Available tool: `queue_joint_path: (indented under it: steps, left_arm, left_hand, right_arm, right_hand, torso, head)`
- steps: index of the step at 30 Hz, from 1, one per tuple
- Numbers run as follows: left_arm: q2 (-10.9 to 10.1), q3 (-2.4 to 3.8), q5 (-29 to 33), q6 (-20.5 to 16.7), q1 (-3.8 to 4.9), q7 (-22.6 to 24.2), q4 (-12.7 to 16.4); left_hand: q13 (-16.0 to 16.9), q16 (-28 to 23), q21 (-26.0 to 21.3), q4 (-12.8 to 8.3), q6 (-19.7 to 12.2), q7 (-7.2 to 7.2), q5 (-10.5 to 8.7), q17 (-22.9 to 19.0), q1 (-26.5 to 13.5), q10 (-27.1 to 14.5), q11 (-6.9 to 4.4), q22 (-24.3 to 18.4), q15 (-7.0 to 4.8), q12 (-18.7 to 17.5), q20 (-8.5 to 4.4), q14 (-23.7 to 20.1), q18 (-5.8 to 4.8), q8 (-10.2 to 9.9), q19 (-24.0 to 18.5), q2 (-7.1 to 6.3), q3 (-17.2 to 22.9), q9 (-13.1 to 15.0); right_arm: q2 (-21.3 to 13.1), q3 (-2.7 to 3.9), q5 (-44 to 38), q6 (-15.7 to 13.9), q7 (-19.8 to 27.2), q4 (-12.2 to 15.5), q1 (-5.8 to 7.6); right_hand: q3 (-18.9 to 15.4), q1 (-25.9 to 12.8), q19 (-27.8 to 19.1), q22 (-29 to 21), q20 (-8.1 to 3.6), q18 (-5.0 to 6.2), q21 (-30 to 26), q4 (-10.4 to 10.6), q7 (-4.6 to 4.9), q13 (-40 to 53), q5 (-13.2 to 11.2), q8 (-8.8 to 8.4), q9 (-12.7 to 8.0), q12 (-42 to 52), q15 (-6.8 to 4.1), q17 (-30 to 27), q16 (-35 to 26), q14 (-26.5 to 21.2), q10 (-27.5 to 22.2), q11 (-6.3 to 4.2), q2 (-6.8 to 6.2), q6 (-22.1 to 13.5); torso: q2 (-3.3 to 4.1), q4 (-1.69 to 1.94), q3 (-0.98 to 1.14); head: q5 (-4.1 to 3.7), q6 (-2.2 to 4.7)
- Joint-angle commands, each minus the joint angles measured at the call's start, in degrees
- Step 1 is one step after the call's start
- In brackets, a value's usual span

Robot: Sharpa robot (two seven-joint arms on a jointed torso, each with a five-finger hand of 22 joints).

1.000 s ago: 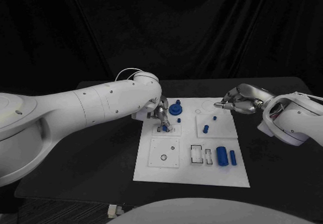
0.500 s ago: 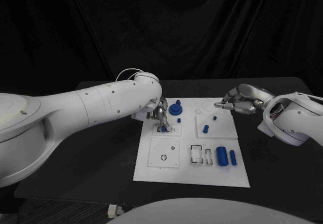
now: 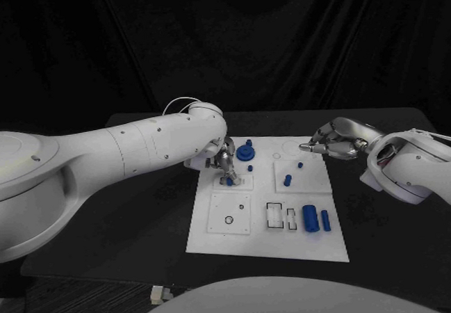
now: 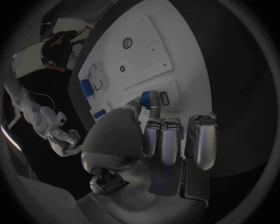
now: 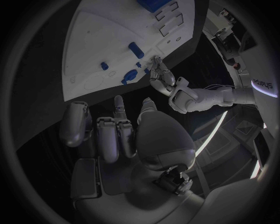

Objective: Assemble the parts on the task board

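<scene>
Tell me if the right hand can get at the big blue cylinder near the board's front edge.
Probably yes. The right hand holds nothing and hovers at the board's far right edge; the cylinder lies uncovered on that same side, with the left hand busy across the board.

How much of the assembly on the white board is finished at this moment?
It looks like an early or middle stage. One round blue part already stands at the far side of the task board. The left hand pinches a small blue part at the board. Two blue cylinders lie loose near the right edge, and the round holes are empty. The right hand hovers, holding nothing.
</scene>
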Motion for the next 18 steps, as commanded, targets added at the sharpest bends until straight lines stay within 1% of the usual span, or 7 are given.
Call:
queue_joint_path:
  steps: [1, 7, 13, 18]
  left_arm:
    - [0.2, 0.01, 0.1, 0.3, -0.19, 1.1, 0.1]
    - [0.3, 0.01, 0.1, 0.2, -0.21, 1.1, 0.0]
    - [0.5, 0.01, 0.1, -0.1, -0.25, 1.3, -0.1]
    - [0.6, 0.01, 0.1, -0.3, -0.28, 1.6, -0.2]
  left_hand:
    - [14.0, 0.2, -0.4, 0.4, 0.3, -0.01, -0.43, 15.1, -0.8, 5.5, -0.13, 13.3, 0.23, -0.2, 0.04, 5.9, 0.12, -0.3, 3.0, 0.09, -0.1, -0.1]
    - [14.0, 0.2, -0.4, 0.9, 0.6, 0.05, -2.06, 15.1, -1.3, 5.5, -0.08, 13.3, 0.29, -0.2, 0.10, 5.9, 0.13, -0.6, 3.0, 0.32, -0.5, -0.3]
    - [13.9, 0.2, -0.5, 1.2, 0.7, 0.10, -2.63, 15.1, -1.6, 5.4, -0.03, 13.2, 0.32, -0.3, 0.13, 5.9, 0.15, -0.7, 2.9, 0.46, -0.7, -0.4]
    - [13.9, 0.2, -0.5, 1.2, 0.7, 0.10, -2.63, 15.1, -1.6, 5.4, -0.03, 13.2, 0.32, -0.3, 0.13, 5.9, 0.15, -0.7, 2.9, 0.46, -0.7, -0.4]
  right_arm:
    - [0.0, 0.04, -0.1, 0.3, -0.5, 0.0, -0.14]
    - [0.0, 0.04, -0.1, 0.4, -0.5, 0.1, -0.15]
    - [0.0, 0.04, -0.1, 0.4, -0.5, 0.1, -0.16]
    - [0.0, 0.04, -0.1, 0.4, -0.5, 0.1, -0.16]
  right_hand:
    - [-0.2, 0.5, -0.5, 7.8, 0.04, 0.46, -0.3, 0.0, -0.34, 15.1, 0.3, 0.27, 0.1, 0.2, -0.51, 7.8, -0.2, 4.3, 6.0, -0.36, 0.23, -0.1]
    - [-0.3, 0.5, -0.5, 7.7, 0.03, 0.47, -0.4, 0.0, -0.34, 15.1, 0.3, 0.27, 0.1, 0.2, -0.52, 7.7, -0.2, 4.3, 6.0, -0.37, 0.28, -0.1]
    - [-0.3, 0.5, -0.5, 7.7, 0.03, 0.47, -0.4, 0.0, -0.34, 15.1, 0.3, 0.27, 0.1, 0.2, -0.52, 7.7, -0.2, 4.3, 6.0, -0.37, 0.28, -0.1]
    - [-0.3, 0.5, -0.5, 7.7, 0.03, 0.47, -0.4, 0.0, -0.34, 15.1, 0.3, 0.27, 0.1, 0.2, -0.52, 7.7, -0.2, 4.3, 6.0, -0.37, 0.28, -0.1]
  torso:
    - [0.00, 0.01, 0.00]
    - [0.00, 0.02, 0.01]
    - [-0.01, 0.00, 0.00]
    - [-0.02, -0.01, 0.00]
  head:
    - [0.04, 0.01]
    - [0.05, 0.01]
    - [-0.01, 0.01]
    - [0.08, 0.01]
